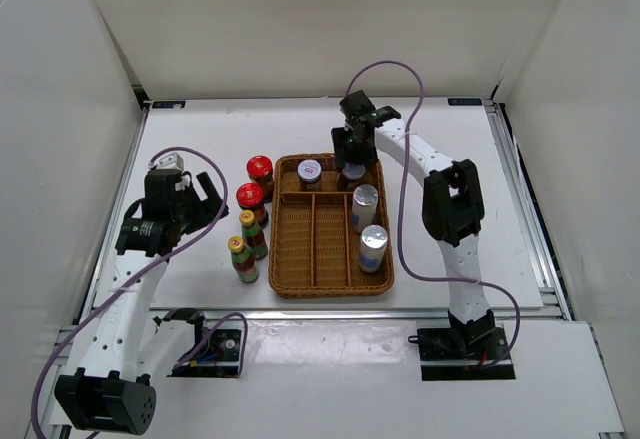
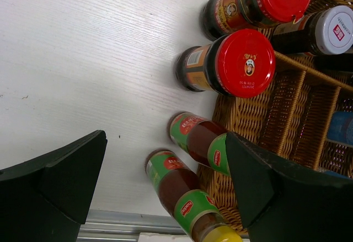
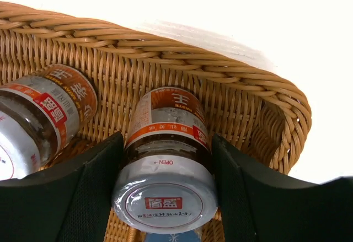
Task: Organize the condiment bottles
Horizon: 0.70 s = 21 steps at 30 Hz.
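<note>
Wicker, brown, is the divided tray (image 1: 285,259) in the middle of the white counter (image 1: 450,159). Nearest to the arm bases, on the counter just left of the tray, stand 2 slim yellow-capped bottles (image 1: 242,259), upright, one close behind the other. At about the same depth but inside the tray, in its right long compartment, 2 silver-topped cylinders (image 1: 373,248) stand upright in a line.

The left gripper (image 1: 208,201) hangs over the counter left of the bottles, w/ its jaws spread wide & nothing between them; its wrist view looks down on the bottles and the red lids.

A bit further back, also outside the tray & near its left edge, are 2 red-lidded jars (image 1: 251,199), upright, one behind the other.

In the far row of the tray are the last 2 jars. The left white-lidded jar (image 1: 310,172) stands free in its cell. The right white-lidded jar (image 3: 165,198) is in the far right corner, close to the woven wall. The right gripper (image 3: 166,159) is opening around it, one finger on each side of the body just under the lid; if its bottom touches the tray floor I cannot tell
</note>
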Tool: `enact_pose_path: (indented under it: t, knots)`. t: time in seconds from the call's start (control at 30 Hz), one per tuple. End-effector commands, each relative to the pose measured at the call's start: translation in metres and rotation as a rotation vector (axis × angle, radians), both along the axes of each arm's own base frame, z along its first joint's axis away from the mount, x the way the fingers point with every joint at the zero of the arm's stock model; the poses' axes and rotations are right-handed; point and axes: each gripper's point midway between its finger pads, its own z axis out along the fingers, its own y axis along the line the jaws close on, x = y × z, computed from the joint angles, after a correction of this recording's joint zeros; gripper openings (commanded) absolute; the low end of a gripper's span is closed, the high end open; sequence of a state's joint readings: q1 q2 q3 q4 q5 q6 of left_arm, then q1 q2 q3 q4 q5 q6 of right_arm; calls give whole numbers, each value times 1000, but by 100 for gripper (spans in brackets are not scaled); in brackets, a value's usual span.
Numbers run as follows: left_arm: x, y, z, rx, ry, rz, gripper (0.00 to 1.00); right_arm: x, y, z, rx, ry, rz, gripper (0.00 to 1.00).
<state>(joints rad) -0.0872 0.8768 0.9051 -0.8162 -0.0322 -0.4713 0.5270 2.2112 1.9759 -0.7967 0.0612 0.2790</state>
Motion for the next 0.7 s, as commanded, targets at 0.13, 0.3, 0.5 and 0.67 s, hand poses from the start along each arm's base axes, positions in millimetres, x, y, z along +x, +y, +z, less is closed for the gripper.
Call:
enact_pose_path:
  t: [0.13, 0.3, 0.5, 0.67]
  knots:
    - [-1, -1, 0, -1, -4, -10, 100, 22, 14, 50, 48, -147, 17, 100]
    - [-1, -1, 9, 3, -38, -16, 100, 14, -4, 110, 13, -270, -68, 100]
    - [-5, 0, 25, 15, -100, -30, 100, -38, -59, 167, -35, -427, -200, 100]
    - [2, -34, 60, -41, -155, -220, 98, -96, -96, 173, 15, -424, -238, 100]
